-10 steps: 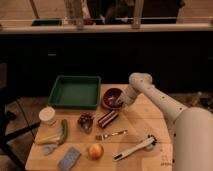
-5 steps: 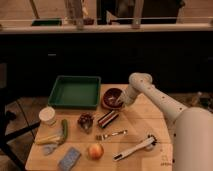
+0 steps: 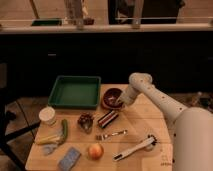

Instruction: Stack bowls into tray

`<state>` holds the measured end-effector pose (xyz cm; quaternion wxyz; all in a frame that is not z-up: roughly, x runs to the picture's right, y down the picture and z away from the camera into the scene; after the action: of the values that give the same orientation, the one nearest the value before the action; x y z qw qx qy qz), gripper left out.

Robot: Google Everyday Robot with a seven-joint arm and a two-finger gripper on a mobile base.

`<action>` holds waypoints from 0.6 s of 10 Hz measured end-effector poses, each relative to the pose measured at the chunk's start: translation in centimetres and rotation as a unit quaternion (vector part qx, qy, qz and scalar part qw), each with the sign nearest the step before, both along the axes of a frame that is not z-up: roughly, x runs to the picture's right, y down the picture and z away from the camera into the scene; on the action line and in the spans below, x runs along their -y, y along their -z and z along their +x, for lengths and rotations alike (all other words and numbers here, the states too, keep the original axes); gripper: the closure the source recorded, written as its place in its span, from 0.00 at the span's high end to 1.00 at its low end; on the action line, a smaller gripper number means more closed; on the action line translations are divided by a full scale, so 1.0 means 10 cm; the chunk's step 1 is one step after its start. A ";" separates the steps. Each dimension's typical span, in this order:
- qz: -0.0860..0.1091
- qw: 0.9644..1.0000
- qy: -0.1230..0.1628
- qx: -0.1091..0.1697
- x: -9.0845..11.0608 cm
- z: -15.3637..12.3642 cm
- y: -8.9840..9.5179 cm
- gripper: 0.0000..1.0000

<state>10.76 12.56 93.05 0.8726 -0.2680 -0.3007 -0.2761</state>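
On my feed: light rectangular wooden table (image 3: 141,126) centre frame. Behind it, broad dark wall panel (image 3: 75,55), deep in shadow. Pale horizontal ledge (image 3: 105,28) above, brighter warm light beyond. Dim floor (image 3: 22,102) at left. Gripper (image 3: 120,102) low over table's back right.

White cup (image 3: 47,115), apple (image 3: 95,150), fork (image 3: 112,134), sponge (image 3: 69,158) and brush (image 3: 135,149) lie on the table (image 3: 135,122).

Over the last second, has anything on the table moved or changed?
Nothing visibly changed. The gripper hangs at the right edge of the bowl, just right of the green tray, exactly as before. The bowl, the tray, the white cup and the apple all lie where they were.
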 end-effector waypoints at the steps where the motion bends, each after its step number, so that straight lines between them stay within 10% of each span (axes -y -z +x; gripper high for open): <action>1: 0.000 1.000 0.000 0.000 0.00 0.00 0.00 0.04; 6: 0.026 1.000 0.004 0.004 0.07 -0.01 0.14 0.04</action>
<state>10.61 11.82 91.68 0.8767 -0.2456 -0.2961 -0.2888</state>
